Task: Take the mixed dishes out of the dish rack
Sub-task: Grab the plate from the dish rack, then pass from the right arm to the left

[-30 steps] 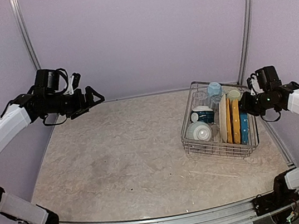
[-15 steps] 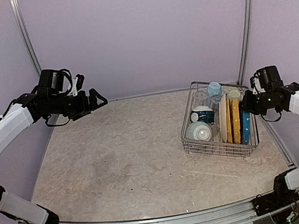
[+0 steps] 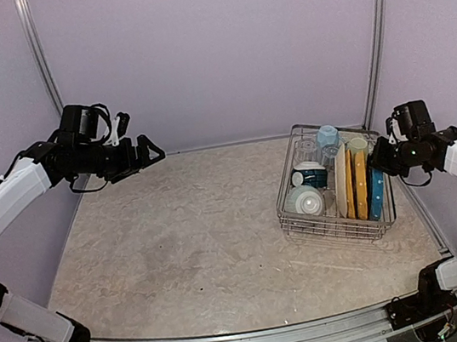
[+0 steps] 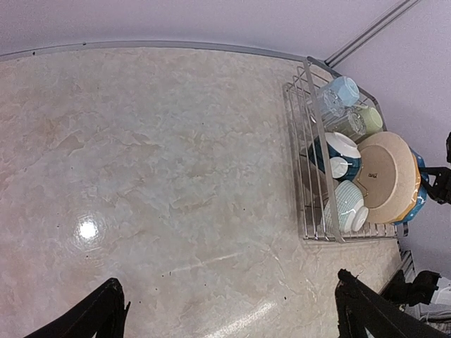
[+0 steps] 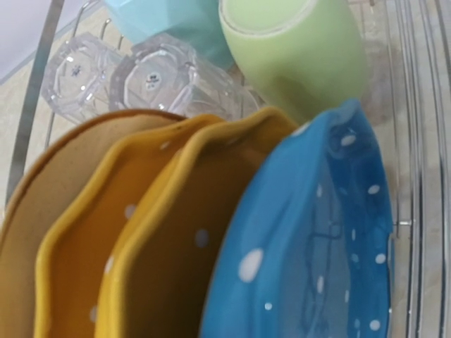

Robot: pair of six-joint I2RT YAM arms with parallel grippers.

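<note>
The dish rack (image 3: 286,198) stands at the table's right side. It holds a blue plate (image 3: 373,188), yellow-orange plates (image 3: 358,184), a cream plate (image 3: 341,176), two teal-and-white bowls (image 3: 308,202), a light blue mug (image 3: 326,135), a pale green mug (image 3: 357,145) and two clear glass tumblers (image 3: 305,153). My right gripper (image 3: 375,162) grips the blue plate's top edge. Its fingers do not show in the right wrist view, which the blue plate (image 5: 317,246) and yellow-orange plates (image 5: 162,260) fill. My left gripper (image 3: 147,153) is open and empty, high over the far left of the table.
The rack's wire rim (image 4: 320,155) and the cream plate (image 4: 386,176) show in the left wrist view, far from my left gripper (image 4: 229,313). Purple walls close in the table at the back and sides. A metal post stands behind the rack (image 3: 372,38).
My left gripper has moved a little to the right and down. My right gripper has shifted only slightly at the blue plate's edge.
</note>
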